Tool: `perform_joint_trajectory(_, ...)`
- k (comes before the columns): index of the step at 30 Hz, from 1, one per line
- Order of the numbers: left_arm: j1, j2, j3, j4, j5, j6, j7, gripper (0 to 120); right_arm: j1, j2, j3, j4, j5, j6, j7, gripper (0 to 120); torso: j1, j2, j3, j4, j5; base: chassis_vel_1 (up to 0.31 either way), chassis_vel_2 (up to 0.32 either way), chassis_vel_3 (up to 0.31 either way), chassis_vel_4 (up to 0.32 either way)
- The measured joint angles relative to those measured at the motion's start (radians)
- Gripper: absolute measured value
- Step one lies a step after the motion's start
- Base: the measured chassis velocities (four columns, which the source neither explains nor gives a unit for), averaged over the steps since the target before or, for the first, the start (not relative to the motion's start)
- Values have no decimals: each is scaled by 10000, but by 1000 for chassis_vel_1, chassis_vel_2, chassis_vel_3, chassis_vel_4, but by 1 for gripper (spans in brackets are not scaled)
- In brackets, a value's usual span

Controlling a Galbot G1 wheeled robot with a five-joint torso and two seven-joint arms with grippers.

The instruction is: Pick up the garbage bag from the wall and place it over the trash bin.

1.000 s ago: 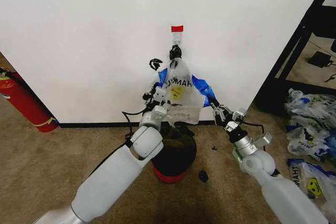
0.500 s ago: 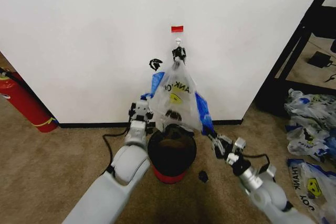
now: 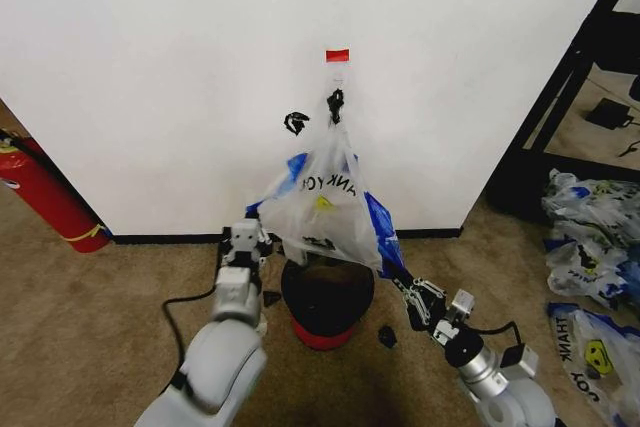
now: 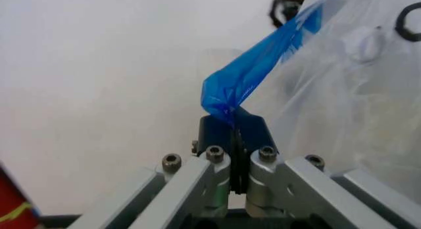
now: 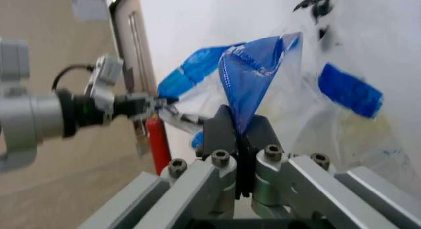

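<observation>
A white wall (image 3: pixel 150 67) with a black baseboard rises behind tan carpet, and the garbage bag (image 3: pixel 322 197) is hung on it and held over the trash bin (image 3: pixel 327 299).

The bag is suspended from a small hook (image 3: pixel 336 80) just under a strip of red tape (image 3: pixel 337 54), its long axis running downward from the hook, its mouth spread wide toward the bin directly below. Mirrored letters from "THANK YOU" and a yellow smiley are seen through the plastic. The left gripper (image 3: pixel 245 239), left of the bin, is closed with its fingers (image 4: pixel 220 133) pressed together on the blue left edge of the bag. The right gripper (image 3: pixel 408 292), right of the bin, is likewise clamped, fingers (image 5: pixel 227 130) together on the blue right edge. A red fire extinguisher (image 3: pixel 45 192) stands far left of the bin.
</observation>
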Motion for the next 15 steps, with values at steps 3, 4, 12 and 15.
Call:
perform_joint_trajectory(3,453,-31,-170,102,204,-292,10,0,-144,66,-85,-303,-448,223,13,0,0,0,1,1,0,0,0,0,0)
perform_joint_trajectory(4,453,-31,-170,102,204,-292,10,0,-144,66,-85,-303,-448,223,13,0,0,0,1,1,0,0,0,0,0)
perform_joint_trajectory(12,755,-273,-156,241,455,-641,-8,0,-176,358,-290,-457,-820,415,108,0,1,0,3,-1,1,0,0,0,0)
perform_joint_trajectory(15,945,-302,-171,36,548,-644,1,0,-239,358,-185,-143,-973,431,282,0,1,0,2,0,2,0,0,0,0)
